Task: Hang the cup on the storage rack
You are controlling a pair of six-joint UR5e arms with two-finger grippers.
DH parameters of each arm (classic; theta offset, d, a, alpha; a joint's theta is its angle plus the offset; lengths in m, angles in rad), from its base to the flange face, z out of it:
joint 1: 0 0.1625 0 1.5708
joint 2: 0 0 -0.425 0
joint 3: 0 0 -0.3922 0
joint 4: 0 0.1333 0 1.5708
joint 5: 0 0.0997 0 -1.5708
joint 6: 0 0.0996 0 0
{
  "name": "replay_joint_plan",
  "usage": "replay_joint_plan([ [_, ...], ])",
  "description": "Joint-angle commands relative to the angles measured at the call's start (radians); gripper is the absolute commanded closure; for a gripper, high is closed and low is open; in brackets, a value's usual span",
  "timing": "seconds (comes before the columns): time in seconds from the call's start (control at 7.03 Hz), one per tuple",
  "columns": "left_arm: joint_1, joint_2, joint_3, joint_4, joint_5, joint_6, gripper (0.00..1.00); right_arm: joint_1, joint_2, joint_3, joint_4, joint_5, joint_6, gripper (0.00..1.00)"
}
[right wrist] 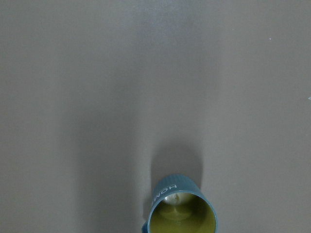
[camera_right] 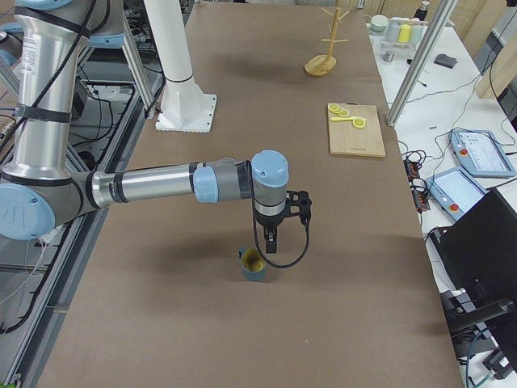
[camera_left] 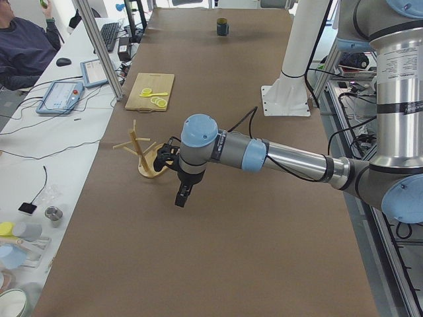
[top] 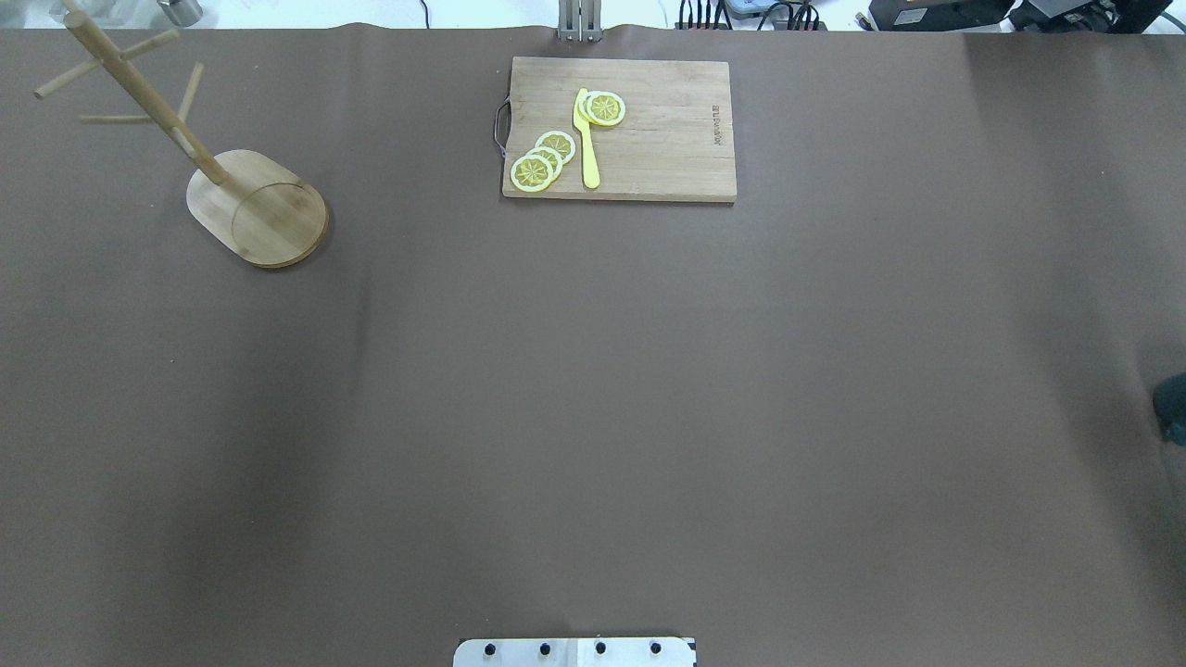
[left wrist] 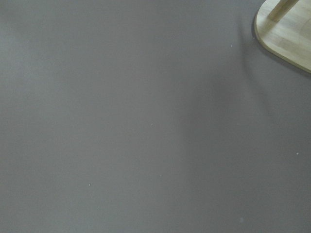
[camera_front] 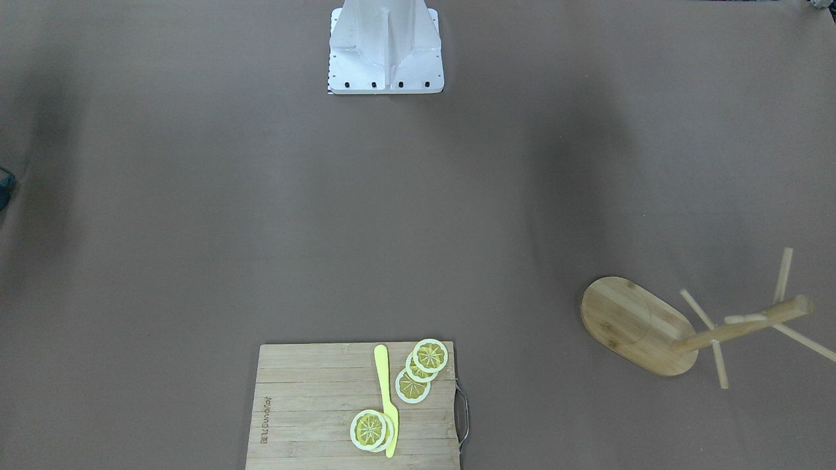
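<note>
Exterior right view: showing the slate-blue ribbed cup with yellowish-olive inside (camera_right: pixel 254 264) standing upright on the brown worktop (camera_right: pixel 347 315), at the near end, well apart from the light bamboo storage rack with thin pegs (camera_right: pixel 323 58) at the far end. Also showing the right claw (camera_right: pixel 271 240) hanging point-down well above the cup's rim; failing to show whether released or clenched. Right wrist view: looking down into the cup's open mouth, pale lettering facing up-frame. Exterior left view: showing the left claw (camera_left: pixel 182 197) hovering near the rack, pointing down over bare worktop, its state again being impossible to tell. Overhead view: showing a rectangular wooden cutting board (top: pixel 667 139) carrying lemon slices (top: pixel 542 157) and a yellow knife (top: pixel 586 139).
</note>
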Motion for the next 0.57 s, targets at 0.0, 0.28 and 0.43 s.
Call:
replay_joint_plan([
  [0.0, 0.000, -0.002, 0.077, -0.135, -0.006, 0.003, 0.01, 0.000, -0.003, 0.004, 0.033, 0.002, -0.022, 0.00],
  [0.28, 0.000, 0.002, 0.055, -0.138, -0.007, 0.003, 0.01, -0.001, -0.023, -0.035, 0.116, 0.001, -0.008, 0.00],
  [0.43, 0.000, 0.009, 0.051, -0.138, -0.006, 0.002, 0.01, -0.001, -0.028, -0.062, 0.136, -0.004, -0.008, 0.00],
])
